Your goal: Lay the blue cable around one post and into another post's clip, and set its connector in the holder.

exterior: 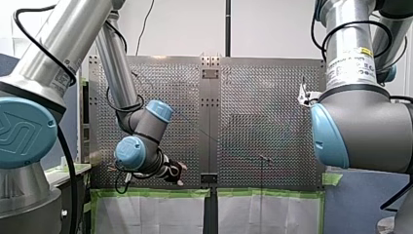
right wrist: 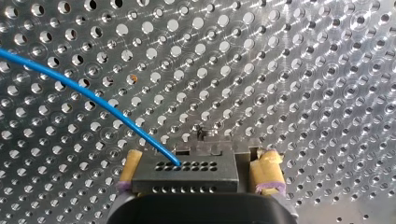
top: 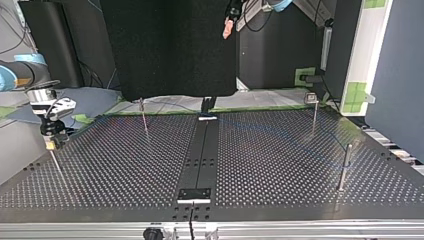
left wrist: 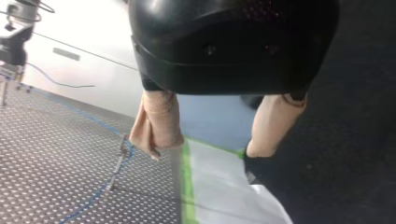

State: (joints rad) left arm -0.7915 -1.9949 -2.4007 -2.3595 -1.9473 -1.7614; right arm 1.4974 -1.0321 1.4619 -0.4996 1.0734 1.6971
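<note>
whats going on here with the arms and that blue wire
My right gripper is shut on the black connector of the blue cable, holding it close over the perforated table. My left gripper is open and empty, past the table's edge over the green tape. The cable passes a post there.

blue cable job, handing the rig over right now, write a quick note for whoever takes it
Right gripper: shut on the black connector, with the blue cable running out of it, over the perforated table. A small metal part sits just ahead of the connector.
Left gripper: open and empty, beside the table's taped edge.
Done: the cable bends round the post next to the left gripper.
Left: seat the connector and release. I cannot tell whether it is seated yet. Check the clip-topped post: the cable there is too faint to judge.
</note>
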